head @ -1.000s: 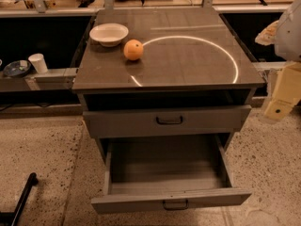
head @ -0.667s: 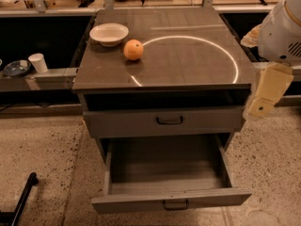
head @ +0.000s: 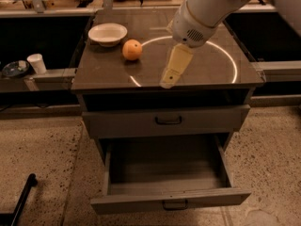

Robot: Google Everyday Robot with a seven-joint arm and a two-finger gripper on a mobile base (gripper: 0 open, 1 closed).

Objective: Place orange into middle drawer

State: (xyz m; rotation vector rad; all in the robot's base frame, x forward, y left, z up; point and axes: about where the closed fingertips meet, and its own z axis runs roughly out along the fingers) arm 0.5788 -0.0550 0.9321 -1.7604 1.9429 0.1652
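My arm (head: 207, 13) reaches in from the upper right and slants down to the left over the counter (head: 108, 74). Its cream gripper (head: 168, 81) hangs tilted above the front half of the top, and it is open. At the far left, on a low ledge beside the cabinet, a white cup (head: 36, 63) stands next to a dark dish (head: 15, 68). Below them a black bar (head: 21, 201) lies on the speckled floor. On the counter's back left corner sits a white bowl (head: 107, 34). The orange (head: 132, 50) rests just to its right, to the left of my gripper and apart from it. A bright ring of light (head: 230, 60) curves across the dark top. Under it the upper drawer (head: 141, 122) is shut, and the middle drawer (head: 164, 173) stands open below.
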